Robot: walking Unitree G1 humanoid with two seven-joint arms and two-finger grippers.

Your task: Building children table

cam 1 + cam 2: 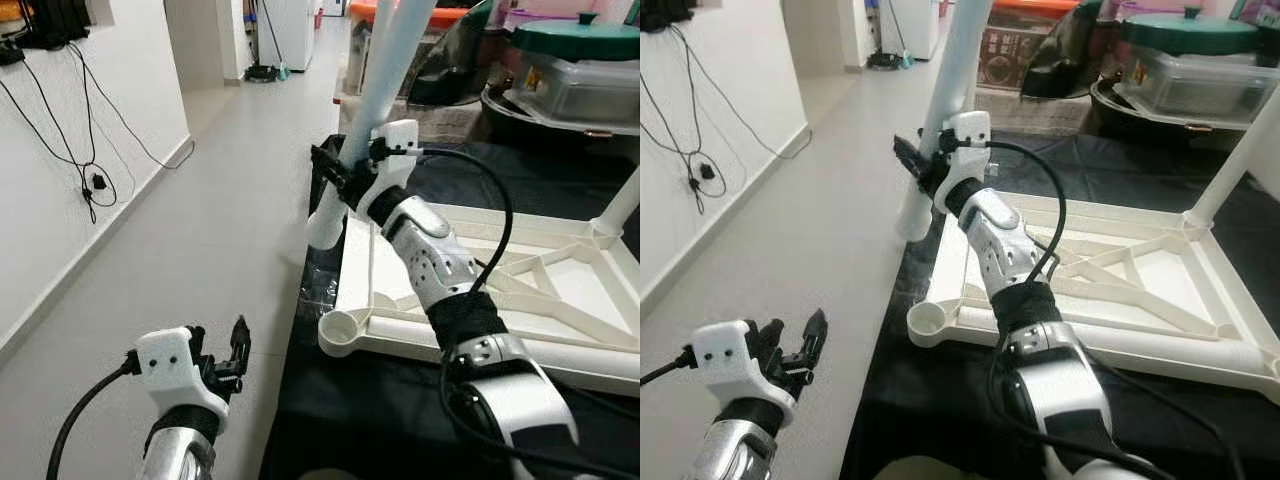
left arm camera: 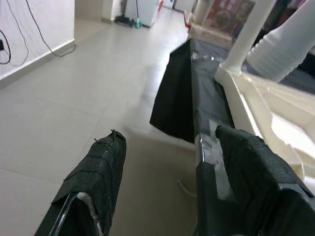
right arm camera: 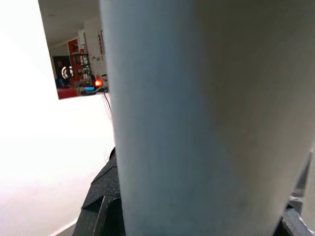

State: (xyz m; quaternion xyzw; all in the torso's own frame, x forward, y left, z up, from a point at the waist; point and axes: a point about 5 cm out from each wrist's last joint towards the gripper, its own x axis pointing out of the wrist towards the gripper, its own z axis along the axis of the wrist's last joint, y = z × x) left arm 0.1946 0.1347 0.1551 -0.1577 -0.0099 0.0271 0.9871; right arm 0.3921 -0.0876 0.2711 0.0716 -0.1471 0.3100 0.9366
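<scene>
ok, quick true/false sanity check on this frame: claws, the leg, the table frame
1. The right claw is clamped on the white table leg. True.
2. The left claw is holding a second leg. False: it is open and empty, out over the floor beside the table.
3. The table frame lies upside down on a black cloth. True.
4. The held leg is already seated in the near corner socket. False: its lower end hangs above and apart from that socket, which is empty.
5. One leg already stands in the far corner of the frame. True.
</scene>
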